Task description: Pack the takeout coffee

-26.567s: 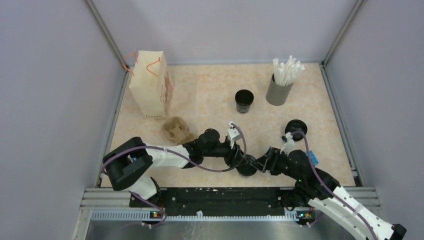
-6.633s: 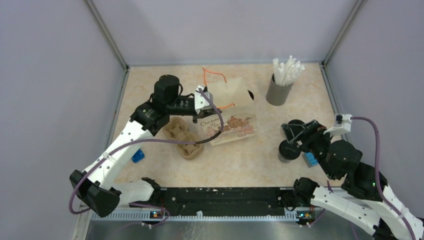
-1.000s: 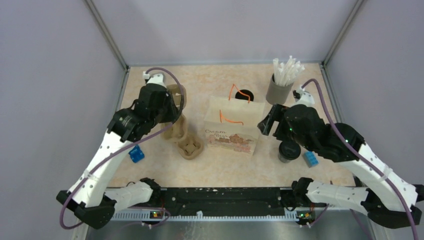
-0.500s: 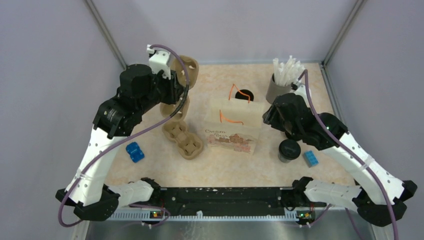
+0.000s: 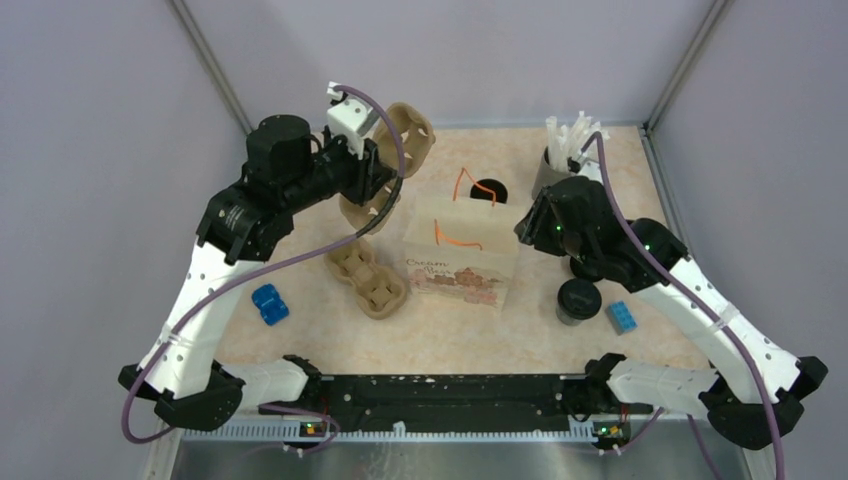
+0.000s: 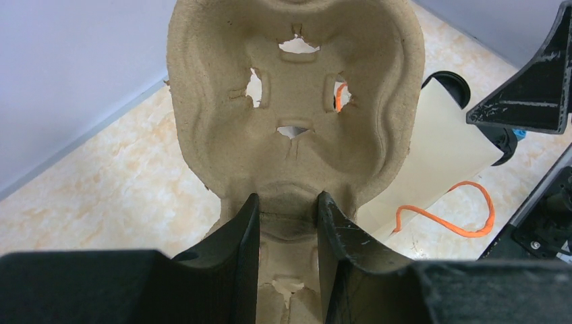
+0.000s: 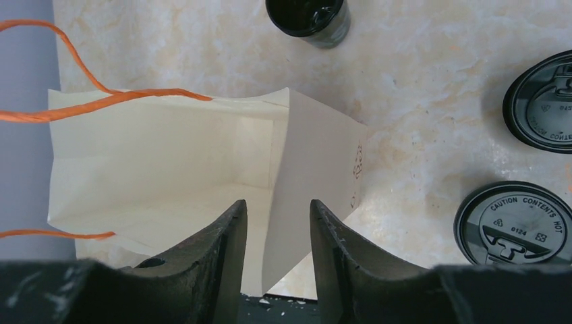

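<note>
The left hand (image 5: 378,168) is closed on a pulp cup carrier (image 5: 405,130). Its two fingers (image 6: 237,250) pinch the ridge between the wells and hold the carrier on edge in the air, above the counter (image 5: 450,335) and just up and left of the orange-handled paper bag (image 5: 458,255). In the left wrist view the carrier's upper well fills most of the frame, with the bag's cream wall showing past it on the right.

The bag stands upright near the middle of the counter with its mouth open. The right hand (image 5: 527,228) sits at the bag's right end with its jaws part open. In the right wrist view one finger (image 7: 219,253) lies over the bag's inside and the other lies outside the side wall. The top edge of the wall runs between them with a gap on each side, so no pinch on the paper shows.

A second carrier (image 5: 366,283) lies flat on the counter, just left of the bag's base. An open black cup (image 7: 310,17) stands behind the bag. A lidded cup (image 5: 578,300) stands to the bag's right, near a blue block (image 5: 621,317), and another black lid (image 7: 539,101) shows just beyond it. A second blue block (image 5: 268,303) lies left of the flat carrier
</note>
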Controlling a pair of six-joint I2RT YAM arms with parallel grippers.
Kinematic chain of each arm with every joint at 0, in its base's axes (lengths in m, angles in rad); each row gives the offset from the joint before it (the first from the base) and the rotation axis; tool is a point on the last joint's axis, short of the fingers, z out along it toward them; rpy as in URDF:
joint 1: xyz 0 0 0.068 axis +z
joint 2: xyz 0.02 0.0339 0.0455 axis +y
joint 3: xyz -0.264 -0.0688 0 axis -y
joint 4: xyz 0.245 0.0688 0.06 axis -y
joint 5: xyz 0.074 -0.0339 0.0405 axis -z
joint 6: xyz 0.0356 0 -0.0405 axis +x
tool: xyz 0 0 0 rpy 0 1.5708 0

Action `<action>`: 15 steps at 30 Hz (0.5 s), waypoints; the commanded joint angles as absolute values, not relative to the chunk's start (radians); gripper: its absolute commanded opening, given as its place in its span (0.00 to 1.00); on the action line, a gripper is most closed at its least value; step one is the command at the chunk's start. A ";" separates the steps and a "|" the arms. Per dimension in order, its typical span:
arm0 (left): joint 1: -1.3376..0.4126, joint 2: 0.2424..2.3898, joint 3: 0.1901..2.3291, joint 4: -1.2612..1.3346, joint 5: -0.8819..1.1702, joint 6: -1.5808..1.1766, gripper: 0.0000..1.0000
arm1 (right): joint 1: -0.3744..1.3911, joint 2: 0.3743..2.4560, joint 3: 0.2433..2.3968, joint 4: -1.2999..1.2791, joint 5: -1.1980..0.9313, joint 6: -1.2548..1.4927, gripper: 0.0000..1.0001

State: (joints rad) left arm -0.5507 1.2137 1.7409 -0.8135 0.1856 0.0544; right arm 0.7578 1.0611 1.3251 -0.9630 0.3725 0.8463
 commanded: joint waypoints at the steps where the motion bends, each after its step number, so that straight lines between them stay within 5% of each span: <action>1: -0.554 1.216 1.751 -0.722 0.268 0.115 0.30 | 0.753 1.054 1.400 -0.965 0.374 0.861 0.42; 7: -0.555 1.205 1.737 -0.701 0.300 0.152 0.29 | 0.753 1.064 1.348 -0.957 0.347 0.881 0.49; 15: -0.556 1.191 1.736 -0.698 0.374 0.167 0.27 | 0.753 1.125 1.348 -0.937 0.301 0.819 0.37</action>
